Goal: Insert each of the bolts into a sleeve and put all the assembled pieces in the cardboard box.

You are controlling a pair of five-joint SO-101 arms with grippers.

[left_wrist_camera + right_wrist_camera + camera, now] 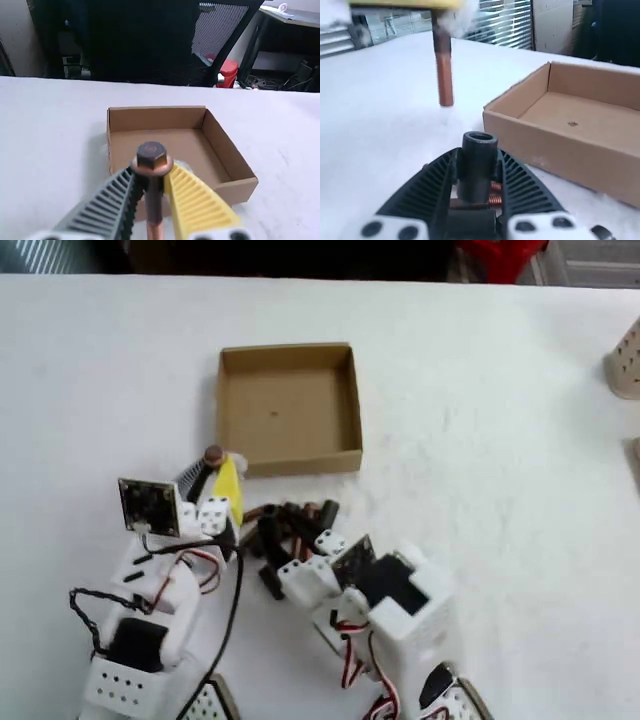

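Note:
My left gripper [151, 176], with one grey and one yellow finger, is shut on a copper bolt [151, 161] held upright, hex head up, in front of the cardboard box [220, 145]. In the high view this bolt [213, 455] sits just off the box's [290, 410] near left corner. My right gripper [476, 162] is shut on a black sleeve [477, 165] standing upright with its hole on top. The left arm's bolt [443, 72] hangs above the table, apart from the sleeve. The box is empty.
A pile of loose bolts and sleeves [305, 515] lies on the white table just in front of the box, around the right gripper [268, 540]. Copper bolts [492, 200] lie under the held sleeve. A pale perforated object [625, 360] stands at the right edge.

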